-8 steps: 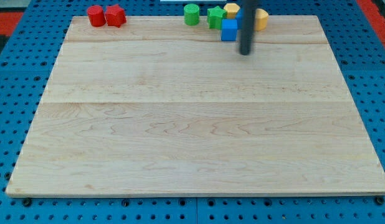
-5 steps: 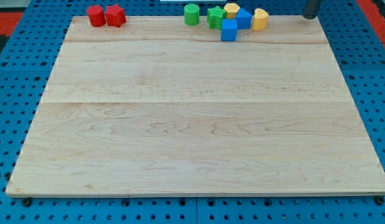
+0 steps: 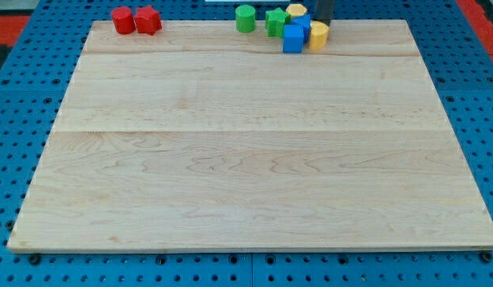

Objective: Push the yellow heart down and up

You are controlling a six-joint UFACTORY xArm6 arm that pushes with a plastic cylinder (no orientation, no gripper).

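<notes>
My tip (image 3: 323,23) touches the small yellow heart block (image 3: 317,35) from above at the wooden table's (image 3: 246,159) top edge, placed for pushing downward; this rod carries no jaws.

Robotics laboratory bench.
A pale wooden counter (image 3: 254,159) rests on a blue perforated mounting board (image 3: 23,80), with red matting (image 3: 15,17) at the corners.

blocked: blue triangle (image 3: 293,37) touching yellow heart (image 3: 318,35) left | free: heart's right, below
</notes>
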